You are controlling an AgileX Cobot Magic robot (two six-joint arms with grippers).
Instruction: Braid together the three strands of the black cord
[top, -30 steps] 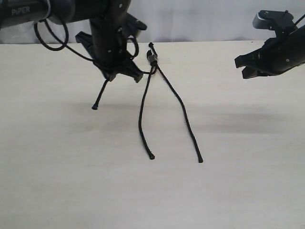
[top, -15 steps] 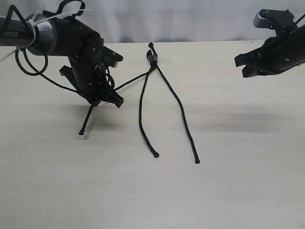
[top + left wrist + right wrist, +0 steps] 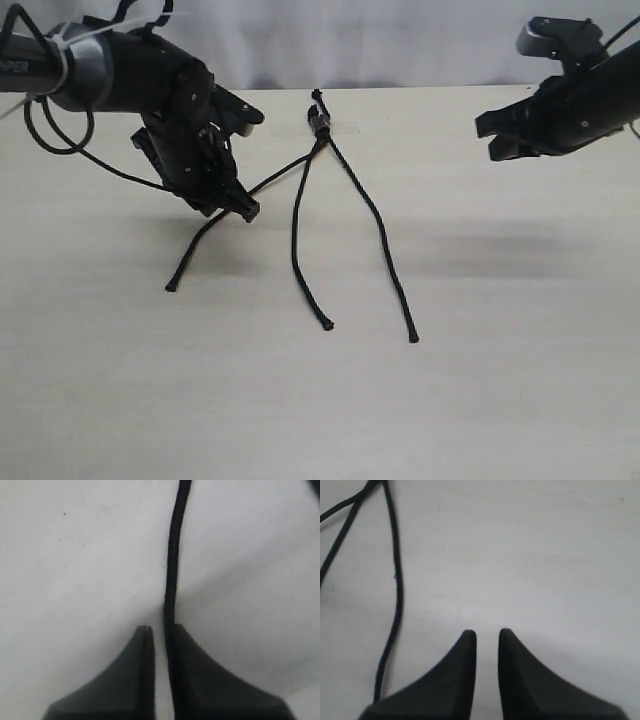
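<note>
**Asker:** Where is the cord lying, and what are the arms doing?

**Describer:** The black cord [image 3: 320, 125] is lying on a pale tabletop [image 3: 500, 400], its knotted end sitting near the far edge; its three strands are fanning out toward the viewer. The left end effector [image 3: 232, 207] is closing around the left strand [image 3: 195, 260] partway along, jaws still slightly open; in the left wrist view the strand is running between the fingertips [image 3: 145, 632]; its free tip is resting on the tabletop. The middle strand [image 3: 294, 245] and right strand [image 3: 378, 222] are lying loose, their tips apart. The right end effector [image 3: 492, 137] is hovering over the far right, jaws standing slightly apart, holding nothing.

**Asker:** What is threatening to go wrong?

**Describer:** No crossing is showing, so I am judging the braid barely begun; a hard pull on the left strand, once gripped, is likely to drag the knot along, since only what may be a strip of clear tape [image 3: 348, 127] is pinning it, and the view is too soft to be sure; the thin strand could also slide out of the coming pinch.

**Asker:** Is anything standing in the way?

**Describer:** The bulky left arm [image 3: 110, 70] is hanging low over that side; carrying the left strand across, once gripped, means clearing the middle strand without snagging it; a white backdrop [image 3: 400, 40] is closing the scene behind.
</note>
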